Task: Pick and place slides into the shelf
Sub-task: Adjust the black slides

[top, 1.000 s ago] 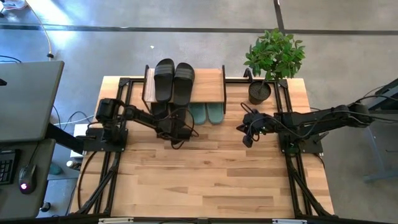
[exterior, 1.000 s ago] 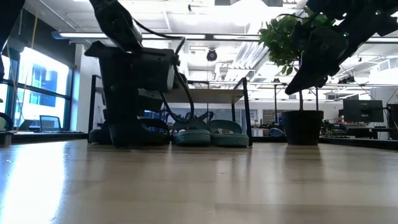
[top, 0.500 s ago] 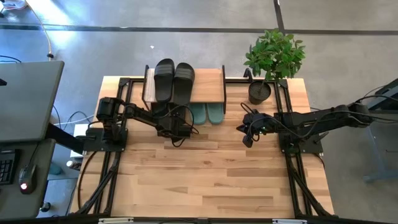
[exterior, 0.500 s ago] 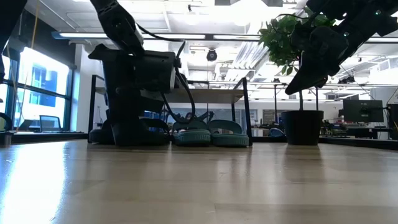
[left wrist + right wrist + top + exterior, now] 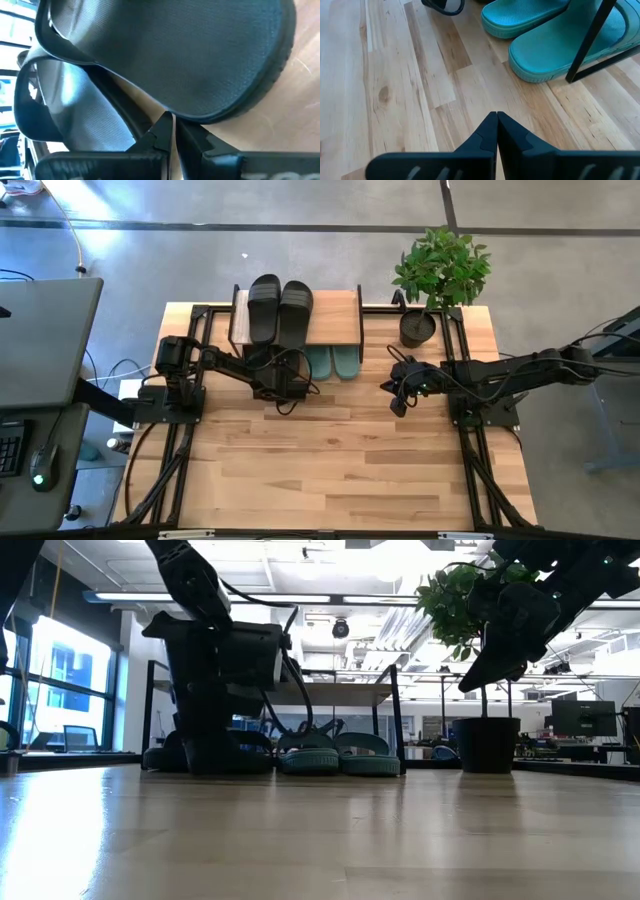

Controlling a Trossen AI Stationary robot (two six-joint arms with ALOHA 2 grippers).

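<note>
From above, the counter (image 5: 330, 460) carries the shelf (image 5: 335, 320) at 12 o'clock, black slides (image 5: 280, 308) on top. The high and low views show green slides (image 5: 338, 755) underneath. Left pincer (image 5: 172, 131), fingers together, touches a black slide (image 5: 165, 55); right pincer (image 5: 497, 131), also together, hovers.

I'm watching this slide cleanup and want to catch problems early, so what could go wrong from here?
1. The left hand sits low at the black slides under the shelf; pulling back carelessly could drag one out.
2. Its cables hang loose near the shelf's frame and might snag.
3. The right hand hangs near the green slides and the potted plant; a wide swing could nudge either.
</note>
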